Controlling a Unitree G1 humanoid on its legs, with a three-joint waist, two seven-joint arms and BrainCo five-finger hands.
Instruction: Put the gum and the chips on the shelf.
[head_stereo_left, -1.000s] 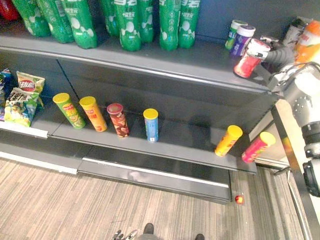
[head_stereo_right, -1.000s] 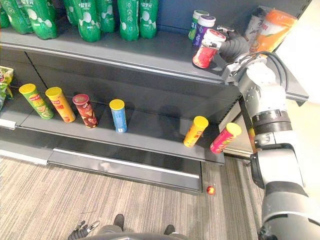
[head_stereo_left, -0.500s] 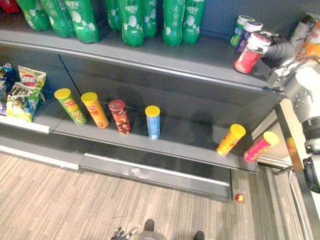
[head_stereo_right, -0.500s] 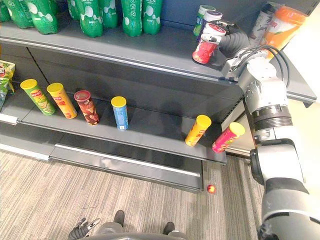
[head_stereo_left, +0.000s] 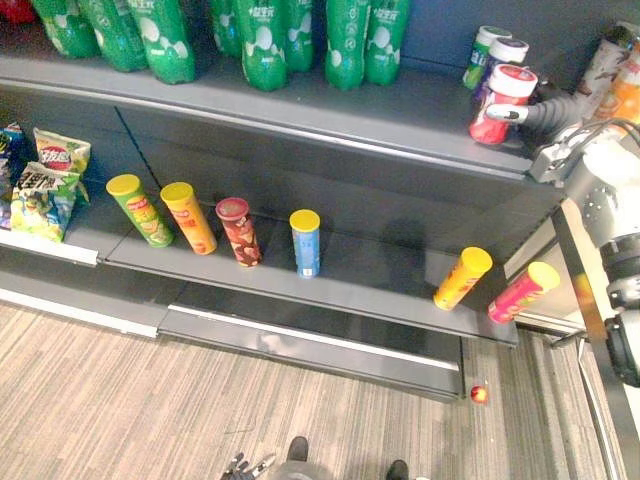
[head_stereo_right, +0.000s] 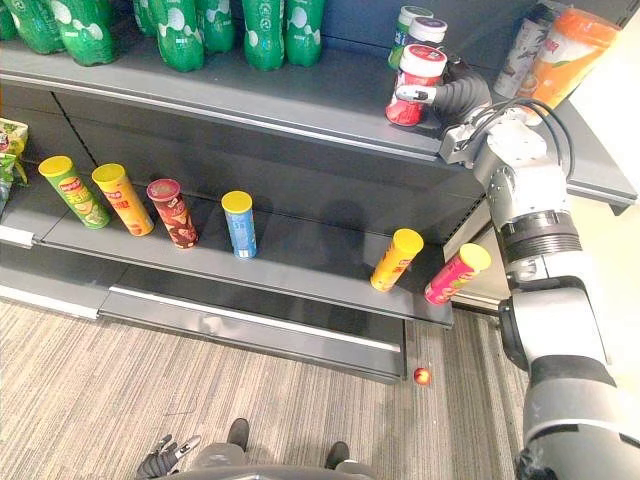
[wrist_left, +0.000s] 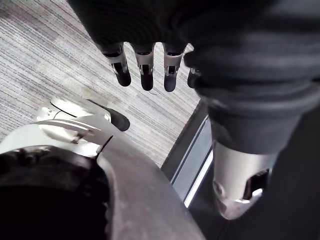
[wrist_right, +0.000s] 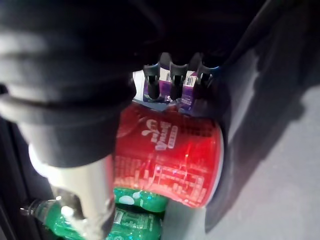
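Upper grey shelf (head_stereo_right: 300, 95): red gum tub (wrist_right: 170, 160) upright at its right end, right hand (head_stereo_right: 458, 95) open beside it, tub released. Chip cans (head_stereo_right: 238, 225) line lower shelf (head_stereo_right: 310, 255); left hand (wrist_left: 145, 67) hangs low, fingers loose, holding nothing.

The gum tub (head_stereo_right: 412, 90) is red with a white lid; the neighbouring tub (head_stereo_right: 421, 41) looks purple. Bottles (head_stereo_right: 262, 30) are green, the shelf (head_stereo_right: 300, 95) dark grey, the carpet (head_stereo_right: 150, 400) streaked grey-brown.
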